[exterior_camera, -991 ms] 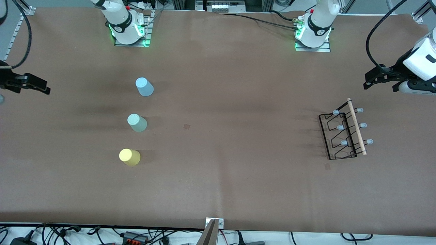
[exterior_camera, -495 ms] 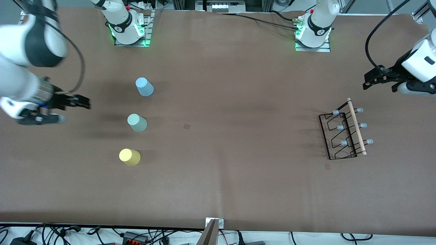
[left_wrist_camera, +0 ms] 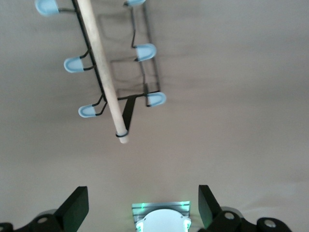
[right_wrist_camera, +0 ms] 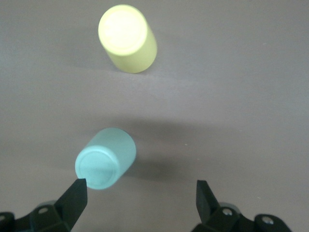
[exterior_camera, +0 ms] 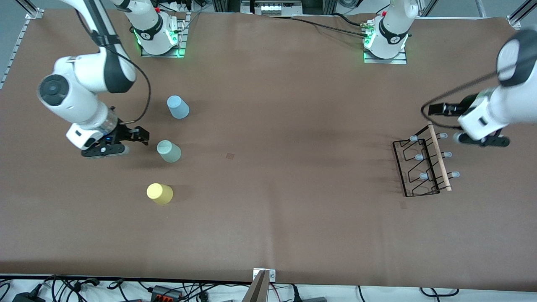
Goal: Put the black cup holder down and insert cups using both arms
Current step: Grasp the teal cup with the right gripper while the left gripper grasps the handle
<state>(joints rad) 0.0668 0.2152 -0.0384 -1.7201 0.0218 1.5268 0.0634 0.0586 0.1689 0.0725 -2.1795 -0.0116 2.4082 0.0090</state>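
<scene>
The black cup holder (exterior_camera: 423,163), with its wooden rod (exterior_camera: 439,156) on top, stands toward the left arm's end of the table. My left gripper (exterior_camera: 431,110) is open and empty, in the air beside the rack's end that is farther from the front camera. The left wrist view shows the rod (left_wrist_camera: 104,72) ahead of the open left gripper (left_wrist_camera: 142,205). The light blue cup (exterior_camera: 178,107), grey-green cup (exterior_camera: 169,151) and yellow cup (exterior_camera: 160,193) stand upside down in a row. My right gripper (exterior_camera: 142,135) is open beside the grey-green cup (right_wrist_camera: 106,159), apart from it. The yellow cup (right_wrist_camera: 128,38) shows past it.
The brown table (exterior_camera: 285,126) has both arm bases (exterior_camera: 157,35) along the edge farthest from the front camera. A wide bare stretch lies between the cups and the rack. Cables lie off the near edge.
The right arm has swung in from the table's end to beside the grey-green cup. The left arm has come in and down toward the rack's end. Cups and rack have not moved.
</scene>
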